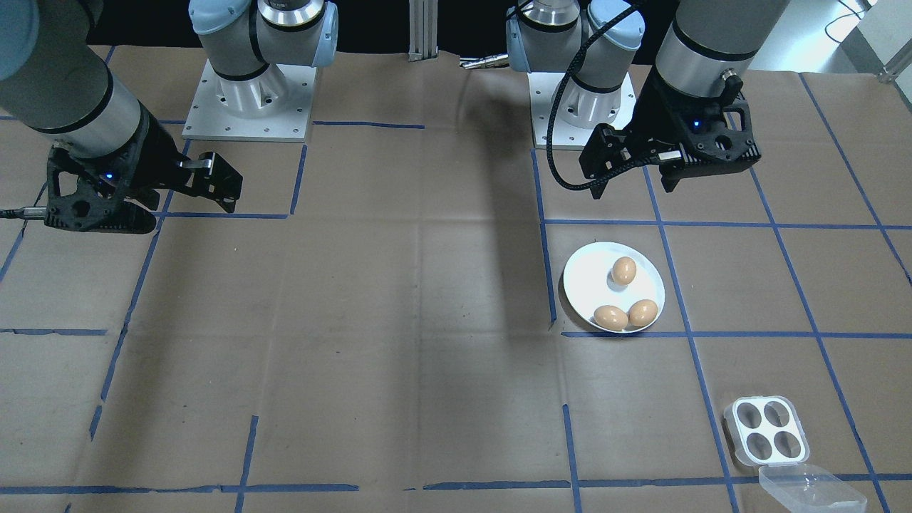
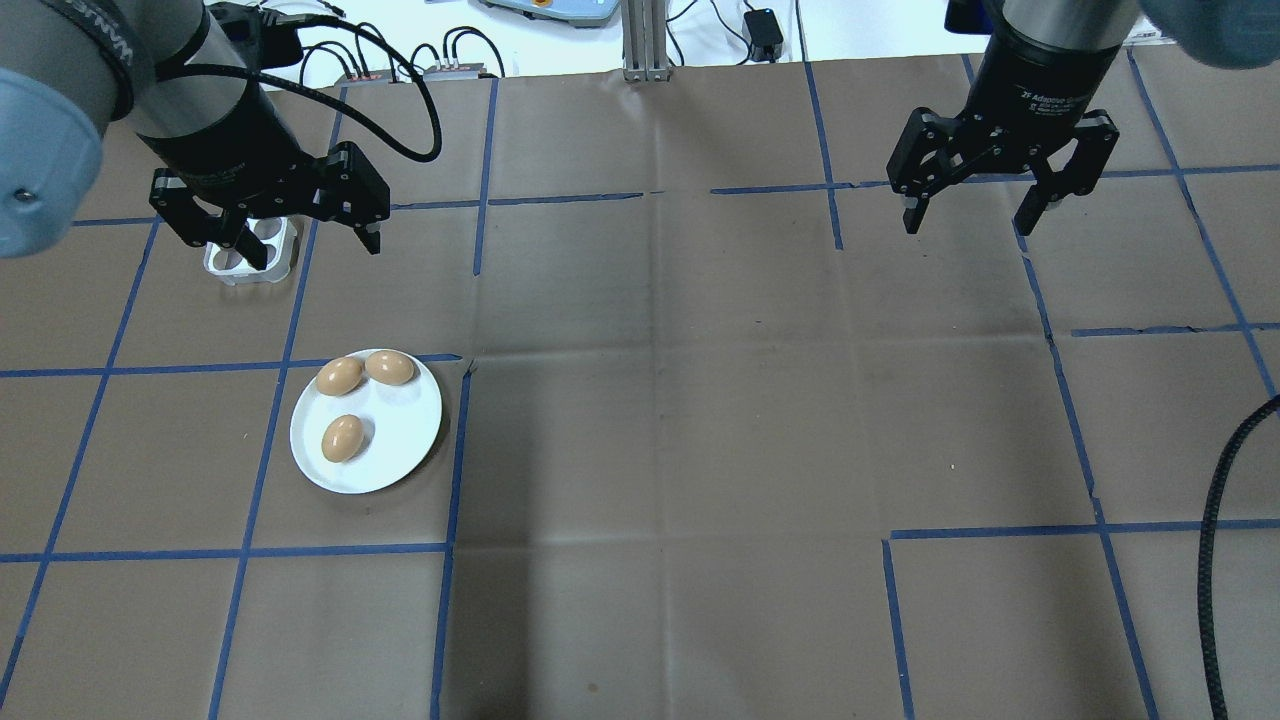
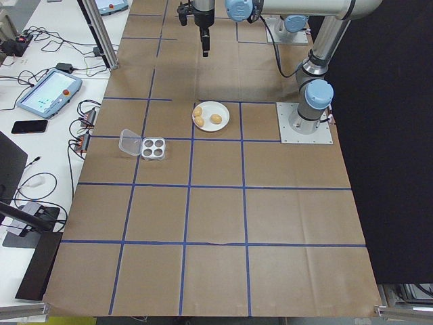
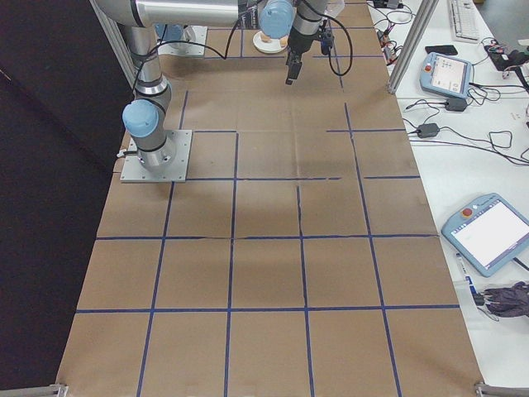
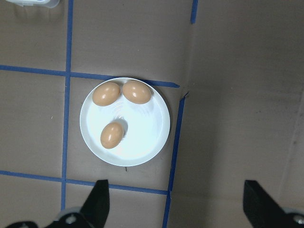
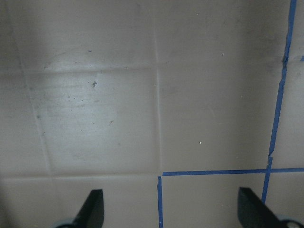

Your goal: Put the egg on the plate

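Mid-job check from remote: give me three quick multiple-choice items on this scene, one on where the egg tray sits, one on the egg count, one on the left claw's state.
1. Where is the egg tray relative to the plate?
A. Touching its rim
B. Apart from it, with bare table between
C. Under it

2. How many eggs lie on the plate?
A. One
B. Three
C. Four

3. What is the state of the left claw?
A. Open and empty
B. Shut on an egg
C. Shut on the tray lid

Answers:
1. B, the front-facing view shows paper-covered table between them.
2. B, two eggs lie together and one apart, and the tray's holes are all empty.
3. A, its fingers are spread with nothing between.
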